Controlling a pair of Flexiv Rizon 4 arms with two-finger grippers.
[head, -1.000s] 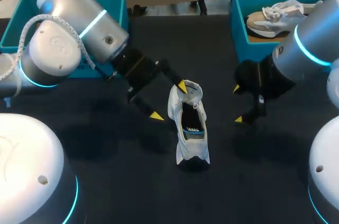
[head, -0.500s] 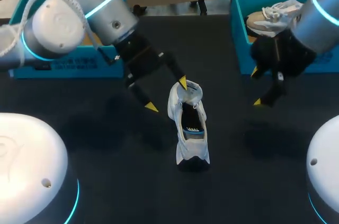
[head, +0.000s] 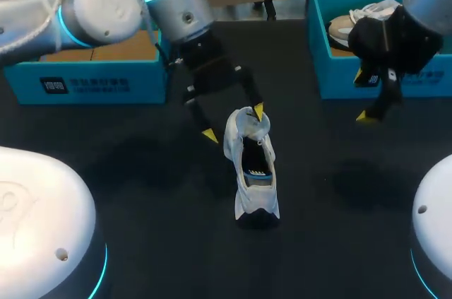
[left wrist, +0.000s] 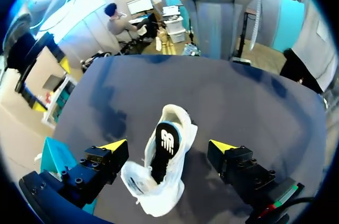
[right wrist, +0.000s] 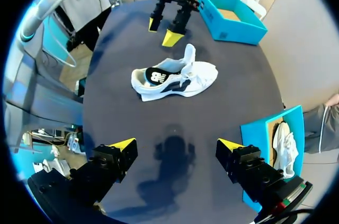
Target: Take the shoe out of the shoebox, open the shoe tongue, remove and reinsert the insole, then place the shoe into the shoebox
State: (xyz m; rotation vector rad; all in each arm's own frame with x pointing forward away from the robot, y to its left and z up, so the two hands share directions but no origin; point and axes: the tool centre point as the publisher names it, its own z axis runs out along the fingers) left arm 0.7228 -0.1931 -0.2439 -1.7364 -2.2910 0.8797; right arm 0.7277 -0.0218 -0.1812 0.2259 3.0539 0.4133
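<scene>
Left gripper [head: 234, 124] gapes wide, empty, fingers either side of the soft white shoe's [head: 253, 172] far end mid-table; right gripper [head: 361, 98] likewise spread, empty, beside the teal box [head: 319, 44] at the far right corner.

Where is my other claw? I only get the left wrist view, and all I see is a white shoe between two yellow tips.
Observer: The head view shows it. Your right claw hangs open and empty by the teal shoebox on the table's right side, well away from the white shoe.
Operator: Ooh, is there anything inside that box?
Observer: Yes. A beige and white shoe lies in it, partly hidden behind your right arm.
</scene>
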